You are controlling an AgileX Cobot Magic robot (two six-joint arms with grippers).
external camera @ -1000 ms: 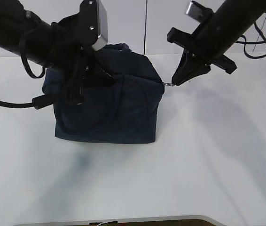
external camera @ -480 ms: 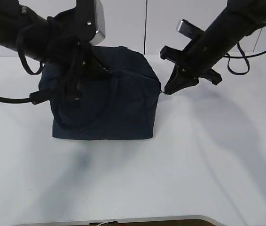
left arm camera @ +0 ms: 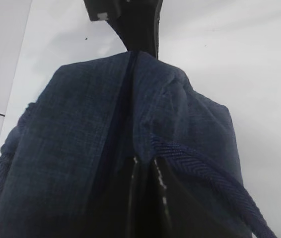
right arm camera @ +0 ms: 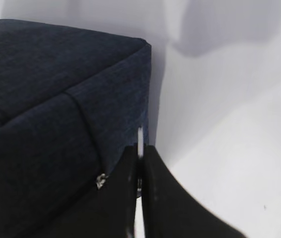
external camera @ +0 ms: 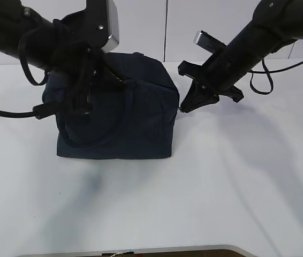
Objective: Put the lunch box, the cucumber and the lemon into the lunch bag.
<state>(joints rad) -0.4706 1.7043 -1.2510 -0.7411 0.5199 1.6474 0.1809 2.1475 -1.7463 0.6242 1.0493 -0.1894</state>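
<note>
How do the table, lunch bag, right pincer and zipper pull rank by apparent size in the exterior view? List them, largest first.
1. table
2. lunch bag
3. right pincer
4. zipper pull, a barely visible glint

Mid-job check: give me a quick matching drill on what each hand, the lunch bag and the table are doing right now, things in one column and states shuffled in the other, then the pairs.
Things:
1. left hand
2. right hand
3. lunch bag
4. table

States:
A. white, bare where it shows in front of the bag
B. shut on the silver ring pull at the bag's right side
C. dark navy, standing upright, top closed along the zipper line
D. shut on the fabric at the bag's top

Pairs: 1-D, 2-B, 3-C, 4-A
</note>
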